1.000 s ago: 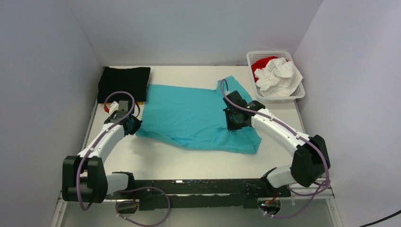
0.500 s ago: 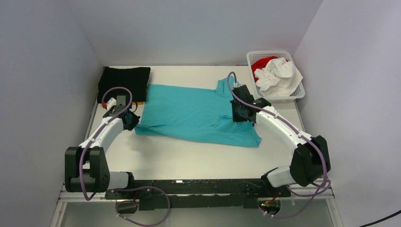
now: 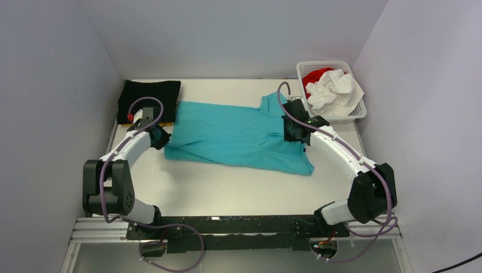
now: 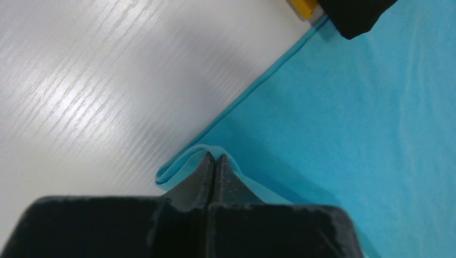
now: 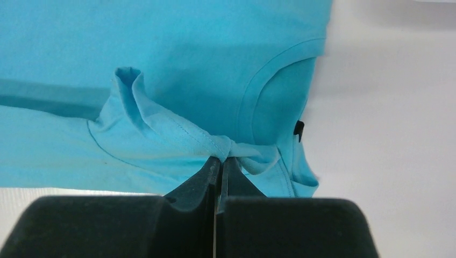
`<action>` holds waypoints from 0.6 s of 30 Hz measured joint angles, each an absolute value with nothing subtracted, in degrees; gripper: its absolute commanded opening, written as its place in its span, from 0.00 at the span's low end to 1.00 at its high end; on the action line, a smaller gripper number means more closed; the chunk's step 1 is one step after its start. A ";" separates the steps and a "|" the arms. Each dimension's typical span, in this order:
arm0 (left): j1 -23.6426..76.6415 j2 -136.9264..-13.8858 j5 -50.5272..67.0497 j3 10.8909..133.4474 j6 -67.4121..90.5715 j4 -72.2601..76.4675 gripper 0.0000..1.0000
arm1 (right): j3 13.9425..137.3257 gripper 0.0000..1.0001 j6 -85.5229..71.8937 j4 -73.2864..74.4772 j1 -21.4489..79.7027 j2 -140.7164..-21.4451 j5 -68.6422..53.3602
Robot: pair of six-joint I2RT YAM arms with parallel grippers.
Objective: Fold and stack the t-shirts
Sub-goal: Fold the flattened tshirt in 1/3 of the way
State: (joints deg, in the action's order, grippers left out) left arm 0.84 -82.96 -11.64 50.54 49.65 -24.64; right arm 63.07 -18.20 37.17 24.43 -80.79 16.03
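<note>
turquoise t-shirt lies partly folded mid-table, near side held up by both grippers, long axis left-right, spanning the gap between both arms. hem end is to the left, collar end to the right.

left gripper is clamped shut on a small pinch of the hem corner. the shirt body runs away from it to the right and bare table is on its other side. right gripper is closed on a bunched fold just beside the neckline, dark neck label close by.

key relation: each arm holds its own end, but the cloth reaches out past the right gripper, which is nearer the middle. the paired move across the short axis is nearly done, with both grippers about to let go, and both ends need to travel together or the fold skews.

surroundings:
- folded black t-shirt in the far-left corner, just beyond the left gripper, its edge right at the turquoise corner. can't tell if they overlap.
- white basket far right, just beyond the right gripper, holding a crumpled white t-shirt over a red t-shirt.

judgement: both limit travel away from the bases.
</note>
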 measured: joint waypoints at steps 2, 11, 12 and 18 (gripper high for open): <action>0.84 -84.29 -11.42 51.72 49.10 -24.64 0.00 | 63.07 0.00 -18.20 36.99 24.05 -81.06 16.93; 0.84 -88.20 -10.24 53.98 47.18 -24.56 0.04 | 63.07 0.00 -15.75 31.11 23.62 -83.99 18.90; 0.84 -89.17 -10.17 54.70 46.96 -24.64 0.07 | 63.07 0.00 -15.35 29.78 23.53 -84.84 19.29; 0.82 -92.97 -10.15 57.17 45.12 -24.71 0.72 | 65.36 0.38 -13.74 26.09 21.98 -92.99 21.54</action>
